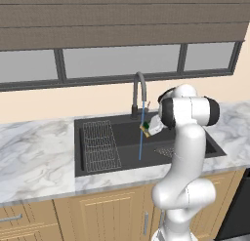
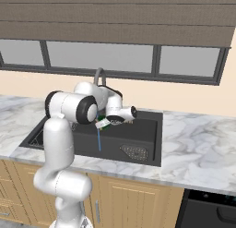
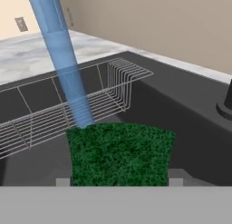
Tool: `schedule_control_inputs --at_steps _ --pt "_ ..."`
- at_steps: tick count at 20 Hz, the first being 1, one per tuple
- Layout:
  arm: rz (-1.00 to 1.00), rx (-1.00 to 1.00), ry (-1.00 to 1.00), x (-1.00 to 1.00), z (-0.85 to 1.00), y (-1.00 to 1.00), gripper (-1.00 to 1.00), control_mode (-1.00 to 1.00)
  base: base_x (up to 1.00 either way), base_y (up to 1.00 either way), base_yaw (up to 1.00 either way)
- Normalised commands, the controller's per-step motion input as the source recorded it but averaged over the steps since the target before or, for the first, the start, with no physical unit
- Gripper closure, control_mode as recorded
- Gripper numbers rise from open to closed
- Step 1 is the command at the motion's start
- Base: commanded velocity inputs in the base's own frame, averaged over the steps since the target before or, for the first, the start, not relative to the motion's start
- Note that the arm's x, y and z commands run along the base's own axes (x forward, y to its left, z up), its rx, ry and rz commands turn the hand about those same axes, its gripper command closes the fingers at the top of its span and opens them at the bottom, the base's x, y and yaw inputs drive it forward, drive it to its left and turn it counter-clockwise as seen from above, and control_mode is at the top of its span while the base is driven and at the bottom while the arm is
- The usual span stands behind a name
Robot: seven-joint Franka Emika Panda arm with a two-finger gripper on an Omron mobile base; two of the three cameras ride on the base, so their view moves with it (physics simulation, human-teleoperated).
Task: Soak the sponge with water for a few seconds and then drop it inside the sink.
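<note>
Claw [image 1: 146, 129]: I see it clamped on the sponge [image 3: 120, 153].
Risk: water [image 3: 68, 78] hits one edge; sponge may stay partly dry.

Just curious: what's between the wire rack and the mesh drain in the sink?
In the left base view, the water falls between wire rack and mesh drain, with bare sink floor beside it.

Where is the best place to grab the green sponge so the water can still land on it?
Probably by its two short ends, coming from the sink's front, as the gripper does. The sponge is a flat block, so this leaves its green face bare to the water.
</note>
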Motion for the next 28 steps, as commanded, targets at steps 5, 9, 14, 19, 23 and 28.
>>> schedule_control_inputs --at_steps 5,9,14,19,23,28 --pt "0.0 0.0 0.0 0.18 -0.11 0.06 1.0 -1.0 0.0 0.0 0.0" --pt "0.0 0.0 0.0 0.23 0.0 0.0 1.0 -1.0 0.0 0.0 0.0" --pt "0.0 0.0 0.0 -0.03 0.0 0.0 1.0 -1.0 0.0 0.0 0.0" --pt "0.0 0.0 0.0 -0.3 0.0 0.05 1.0 -1.0 0.0 0.0 0.0" --pt "0.0 0.0 0.0 -0.22 0.0 0.16 1.0 -1.0 0.0 0.0 0.0" --pt "0.0 0.0 0.0 -0.06 0.0 0.19 1.0 -1.0 0.0 0.0 0.0"
